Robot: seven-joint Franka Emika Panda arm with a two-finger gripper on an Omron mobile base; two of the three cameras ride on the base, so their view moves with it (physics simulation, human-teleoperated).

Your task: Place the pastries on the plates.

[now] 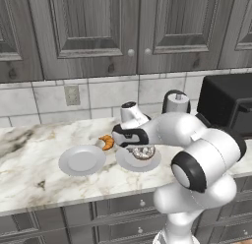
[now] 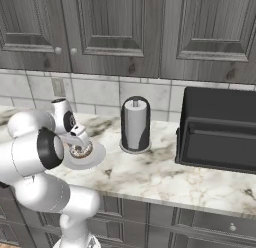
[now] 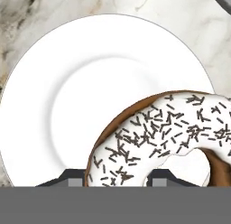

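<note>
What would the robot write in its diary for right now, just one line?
gripper: shut on donut | donut: over right-hand plate | croissant: on counter between plates | left-hand plate: bare

A white robot arm held its gripper (image 2: 80,143) over a white-iced ring donut (image 2: 81,151) on a round light-grey plate (image 2: 95,157), left of a dark paper-towel holder (image 2: 135,124).

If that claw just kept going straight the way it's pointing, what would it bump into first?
Most likely the plate: the gripper points down at it, its fingertips on either side of the iced ring. Right beneath lies the plate, then the counter. Whether the donut already rests on the plate is unclear.
</note>
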